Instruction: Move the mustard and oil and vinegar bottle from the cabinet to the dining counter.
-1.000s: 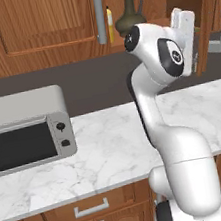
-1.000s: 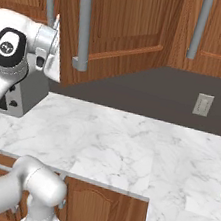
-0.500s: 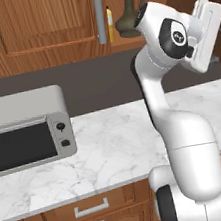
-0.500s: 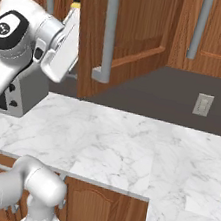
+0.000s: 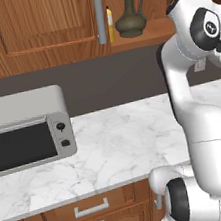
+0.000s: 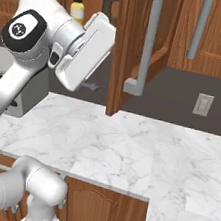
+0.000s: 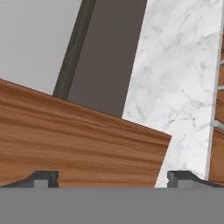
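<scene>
The jaws (image 7: 111,177) stand spread wide with nothing between them, the two dark fingertips (image 7: 43,177) apart at the lower edge of a swung-open panelled door of the reddish-brown wooden wall cabinet (image 6: 130,45). Both items remain on its wooden shelf: the small yellow mustard squeeze bottle (image 5: 110,24) just beside the dark olive-brown round-bellied oil and vinegar flask (image 5: 130,9). Judged from this, neither item is grasped and both transfers remain; the white marble surface (image 5: 118,146) below carries a grey toaster oven (image 5: 27,128).

Reddish-brown wood cabinet (image 5: 43,22) with a grey bar handle (image 5: 99,13); a yellow mustard (image 6: 77,11) bottle (dark cap) beside a dark olive flask (image 5: 130,20). White, grey-veined marble worktop (image 5: 127,140), silver-grey toaster oven (image 5: 27,128).
</scene>
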### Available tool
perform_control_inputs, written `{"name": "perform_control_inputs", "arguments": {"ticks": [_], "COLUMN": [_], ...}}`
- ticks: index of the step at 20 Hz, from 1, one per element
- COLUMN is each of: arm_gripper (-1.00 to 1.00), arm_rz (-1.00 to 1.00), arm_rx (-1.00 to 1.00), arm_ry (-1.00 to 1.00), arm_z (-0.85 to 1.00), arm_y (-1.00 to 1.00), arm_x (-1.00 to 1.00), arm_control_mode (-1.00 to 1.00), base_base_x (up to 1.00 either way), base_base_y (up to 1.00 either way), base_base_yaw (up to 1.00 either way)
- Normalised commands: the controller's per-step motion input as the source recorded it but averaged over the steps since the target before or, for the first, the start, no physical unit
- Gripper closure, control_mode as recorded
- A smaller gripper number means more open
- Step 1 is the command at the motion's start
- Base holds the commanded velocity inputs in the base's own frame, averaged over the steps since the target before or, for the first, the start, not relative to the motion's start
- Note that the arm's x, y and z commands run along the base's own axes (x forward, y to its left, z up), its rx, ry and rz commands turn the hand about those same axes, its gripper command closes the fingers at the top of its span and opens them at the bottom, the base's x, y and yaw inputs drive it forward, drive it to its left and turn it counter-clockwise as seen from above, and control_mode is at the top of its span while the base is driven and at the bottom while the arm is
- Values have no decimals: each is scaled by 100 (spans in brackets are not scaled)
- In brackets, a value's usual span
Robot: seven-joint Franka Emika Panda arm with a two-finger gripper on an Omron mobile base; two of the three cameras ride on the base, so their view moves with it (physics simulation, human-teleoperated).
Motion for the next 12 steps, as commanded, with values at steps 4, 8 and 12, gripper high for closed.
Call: {"name": "perform_control_inputs", "arguments": {"ticks": [4,8,12], "arm_gripper": [-100,-100,-100], "arm_rz": [0,0,3], "arm_rx": [-8,-11,-15], "arm_ry": [-23,-17,-9], "arm_z": [-12,-13,-16], "arm_y": [-42,-26,12], "arm_x": [5,14,28], "arm_control_mode": [-100,-100,-100], "base_base_x": [0,0,0], "base_base_y": [0,0,0], "base_base_yaw": [0,0,0]}}
